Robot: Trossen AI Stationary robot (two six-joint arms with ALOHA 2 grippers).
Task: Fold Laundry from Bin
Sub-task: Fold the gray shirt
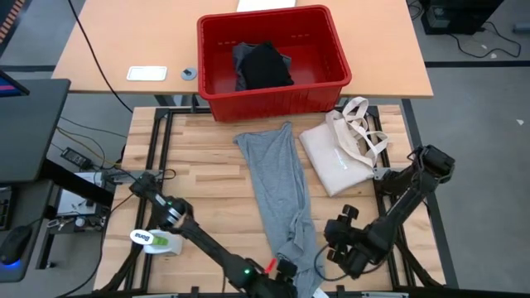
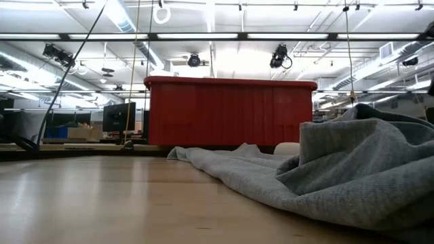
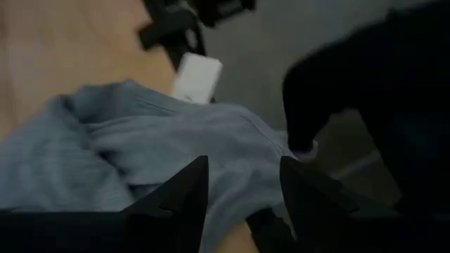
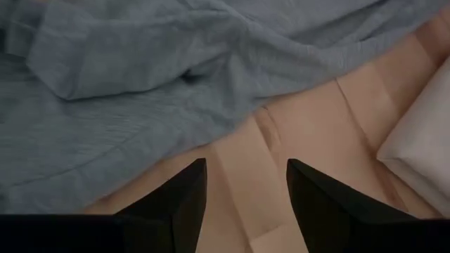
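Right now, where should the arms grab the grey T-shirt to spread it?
Probably the bunched near end of the grey T-shirt, from above, one arm on each side. It lies in a long narrow strip running from the red bin toward the arms, and that crumpled end offers raised folds beside both open grippers.

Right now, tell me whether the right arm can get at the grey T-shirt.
Probably yes. The right gripper hangs open over bare wood just beside the grey T-shirt, whose near edge lies right ahead of its fingers with nothing between. The tote bag sits off to the side, out of the way.
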